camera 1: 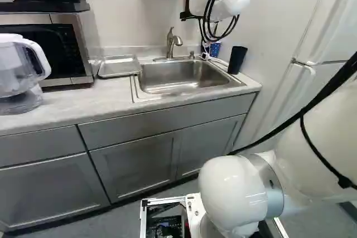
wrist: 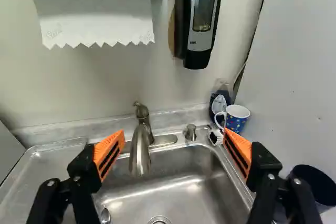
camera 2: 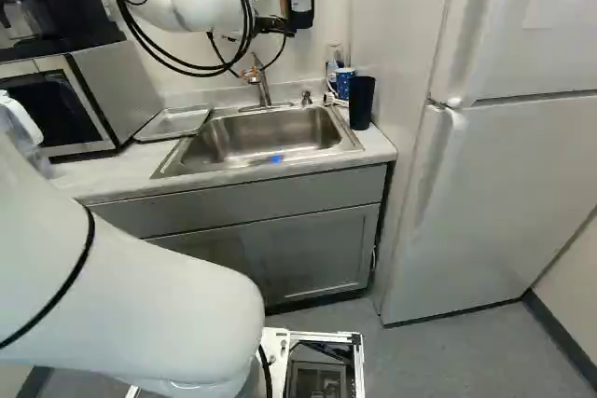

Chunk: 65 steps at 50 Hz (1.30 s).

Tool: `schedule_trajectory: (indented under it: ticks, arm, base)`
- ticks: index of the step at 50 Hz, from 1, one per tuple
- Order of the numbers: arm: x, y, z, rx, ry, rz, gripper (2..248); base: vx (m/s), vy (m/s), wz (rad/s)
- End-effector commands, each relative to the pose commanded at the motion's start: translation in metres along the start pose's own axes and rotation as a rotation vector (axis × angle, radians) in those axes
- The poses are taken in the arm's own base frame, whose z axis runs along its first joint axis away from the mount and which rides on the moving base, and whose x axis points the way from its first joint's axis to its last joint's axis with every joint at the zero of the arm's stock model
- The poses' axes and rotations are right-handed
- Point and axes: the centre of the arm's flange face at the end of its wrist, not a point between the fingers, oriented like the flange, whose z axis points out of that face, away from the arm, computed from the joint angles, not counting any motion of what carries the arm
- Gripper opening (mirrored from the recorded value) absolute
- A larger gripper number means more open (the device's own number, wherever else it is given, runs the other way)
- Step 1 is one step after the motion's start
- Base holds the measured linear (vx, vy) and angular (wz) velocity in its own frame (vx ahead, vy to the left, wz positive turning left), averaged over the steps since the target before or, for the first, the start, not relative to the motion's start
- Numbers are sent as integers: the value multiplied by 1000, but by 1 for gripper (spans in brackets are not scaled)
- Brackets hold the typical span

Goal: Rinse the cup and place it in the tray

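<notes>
In the left base view, the metal tray (camera 1: 119,66) sat on the tabletop (camera 1: 72,104) beside the sink (camera 1: 178,76), the faucet (camera 1: 172,40) rose behind the basin, the jaws stood apart, facing it, and the blue mug (camera 1: 215,49) and dark cup (camera 1: 236,59) stood at the sink's right.

Two cups (camera 2: 362,102) are seen at the right, one tray (camera 1: 119,66) and one microwave (camera 1: 67,45) at the left, one sink (camera 1: 178,76) between.
</notes>
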Motion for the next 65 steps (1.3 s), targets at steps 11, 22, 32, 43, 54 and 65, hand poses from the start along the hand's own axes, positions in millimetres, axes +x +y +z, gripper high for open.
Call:
schedule_trajectory:
  ticks: [11, 22, 32, 43, 54, 65]
  arm:
    - [0, 0, 0, 0, 0, 0, 247]
    - [0, 0, 0, 0, 0, 0, 247]
    - [1, 0, 2, 0, -1, 0, 247]
    - [4, 0, 16, 0, -11, 0, 247]
    - [6, -1, 31, 2, -30, 0, 247]
    - [9, -4, 46, 8, -52, -2, 247]
  base:
    - [0, 0, 0]
    - [0, 0, 0]
    - [0, 0, 0]
    - [0, 0, 0]
    - [0, 0, 0]
    - [0, 0, 0]
